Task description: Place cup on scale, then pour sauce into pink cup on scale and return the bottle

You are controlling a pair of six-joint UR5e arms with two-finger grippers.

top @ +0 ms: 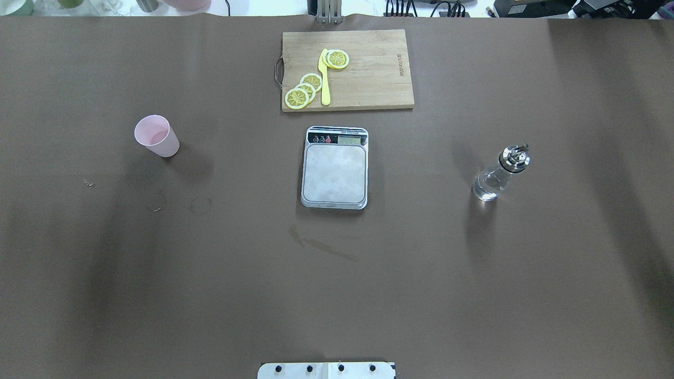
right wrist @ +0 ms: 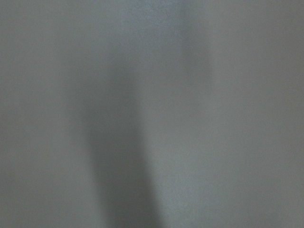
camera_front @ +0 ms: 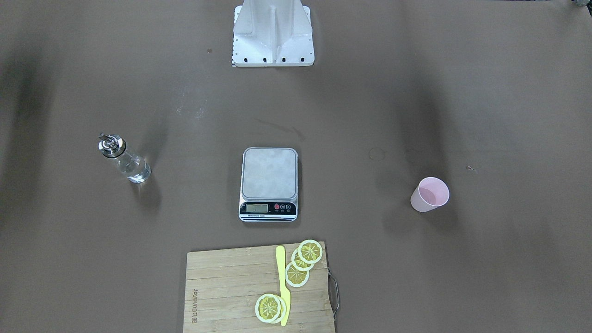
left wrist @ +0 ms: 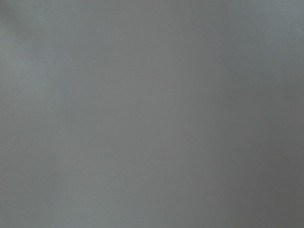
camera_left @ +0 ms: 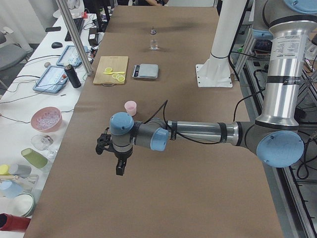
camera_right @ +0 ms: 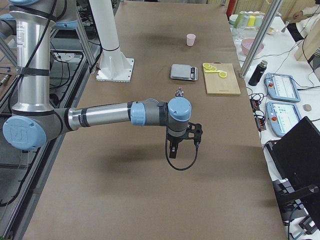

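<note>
The left gripper point(camera_left: 119, 167) hung over the table point(top: 337, 295) toward the robot's left end, fingers pointing down. It showed only in the side view, so I could not tell how far open it was, but it was empty. The cup point(camera_left: 130, 107) stood on the table beyond it, nearer the scale point(camera_left: 145, 71), apart from the gripper.

The right gripper point(camera_right: 172, 151) hung the same way over the table's other end, and its opening could not be judged either. The bottle point(camera_right: 179, 91) stood past it toward the scale, only its cap peeking above the arm's wrist joint. Both wrist cameras gave nothing but blurred grey-brown surface.

From overhead, neither gripper was in view. The cup point(top: 156, 136) stood upright on the robot's left, well apart from the scale point(top: 335, 173) at the middle. The bottle point(top: 500, 172) stood upright, well apart on the right.

The cup point(camera_front: 430, 194) was pale pink, tapered and plain, mouth up. The scale point(camera_front: 269, 178) had a silver-grey platform and a black strip with an LCD and 3 round buttons, facing away from the robot. The bottle point(camera_front: 127, 162) was clear glass with a shiny metal pourer, and the sauce point(camera_front: 137, 172) in it was colourless.

A wooden cutting board point(top: 368, 79) lay just beyond the scale, carrying lemon slices point(top: 305, 90) and a yellow knife point(top: 324, 79).
</note>
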